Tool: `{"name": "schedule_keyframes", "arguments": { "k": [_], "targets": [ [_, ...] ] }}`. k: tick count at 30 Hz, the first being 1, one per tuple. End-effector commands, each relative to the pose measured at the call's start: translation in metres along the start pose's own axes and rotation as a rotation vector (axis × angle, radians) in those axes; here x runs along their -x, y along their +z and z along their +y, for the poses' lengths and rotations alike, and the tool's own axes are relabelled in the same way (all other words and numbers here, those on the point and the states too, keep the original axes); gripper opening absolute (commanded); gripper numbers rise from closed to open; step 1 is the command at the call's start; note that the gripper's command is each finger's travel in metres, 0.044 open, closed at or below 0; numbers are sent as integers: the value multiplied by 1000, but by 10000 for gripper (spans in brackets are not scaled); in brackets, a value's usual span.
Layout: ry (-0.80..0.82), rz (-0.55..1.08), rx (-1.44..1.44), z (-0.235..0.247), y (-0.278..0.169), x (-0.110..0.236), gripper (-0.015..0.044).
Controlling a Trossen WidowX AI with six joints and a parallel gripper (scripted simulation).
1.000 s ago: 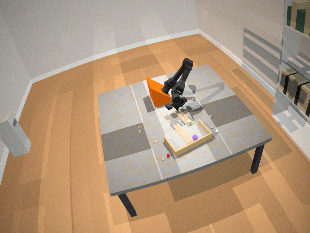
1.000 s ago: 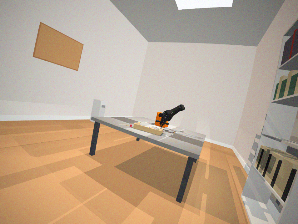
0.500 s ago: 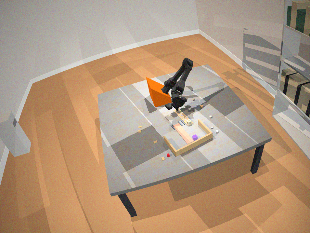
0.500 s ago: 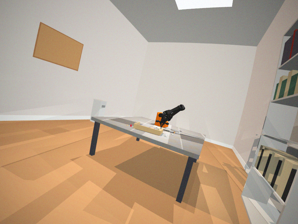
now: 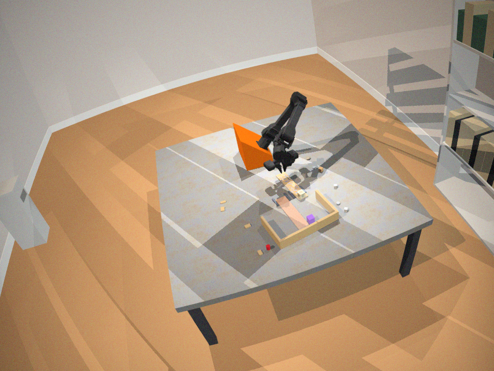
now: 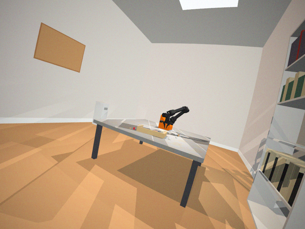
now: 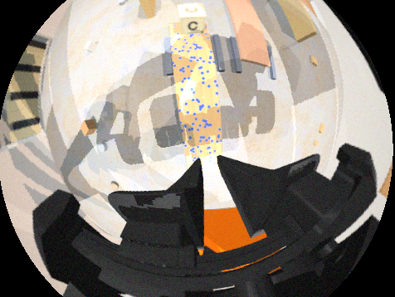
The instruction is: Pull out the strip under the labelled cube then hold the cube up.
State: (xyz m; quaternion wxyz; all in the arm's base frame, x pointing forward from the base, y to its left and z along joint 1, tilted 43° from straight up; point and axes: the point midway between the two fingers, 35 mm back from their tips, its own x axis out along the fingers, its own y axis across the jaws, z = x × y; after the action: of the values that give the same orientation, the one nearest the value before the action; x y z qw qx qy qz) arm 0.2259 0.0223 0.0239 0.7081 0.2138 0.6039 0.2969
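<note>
The gripper point(image 7: 210, 172) hangs just above the near end of the speckled strip point(image 7: 193, 94), its jaws parted a little with nothing between them; a sliver of counter point(image 5: 199, 239) and orange block point(image 5: 247, 150) shows in the gap. Only the wrist view reveals the blue specks on the strip and the "C" on the labelled cube point(image 7: 192, 21). In the top view the fingertips show apart, with a light gap between them.

In the wrist view the strip's long axis runs from 6 o'clock, at the gripper, to 12 o'clock, where the cube sits on its far end. In the top view the strip point(image 5: 290, 184) slants from 11 toward 5 o'clock, the cube point(image 5: 301, 194) at the mouth of the wooden frame point(image 5: 307, 231).

Beside it lies a plain peach strip point(image 5: 293, 211) with a purple cube point(image 5: 309, 218) next to it inside the frame. The exterior view shows the arm low over the counter, but no such detail.
</note>
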Motion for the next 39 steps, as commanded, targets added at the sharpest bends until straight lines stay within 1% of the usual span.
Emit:
{"name": "schedule_keyframes", "arguments": {
  "k": [1, 11, 39],
  "targets": [
    [-1, -1, -5, -1, 15, 2, 184],
    [-1, -2, -4, -4, 49, 6, 440],
    [-2, -6, 0, -8, 141, 19, 440]
  ]
}}
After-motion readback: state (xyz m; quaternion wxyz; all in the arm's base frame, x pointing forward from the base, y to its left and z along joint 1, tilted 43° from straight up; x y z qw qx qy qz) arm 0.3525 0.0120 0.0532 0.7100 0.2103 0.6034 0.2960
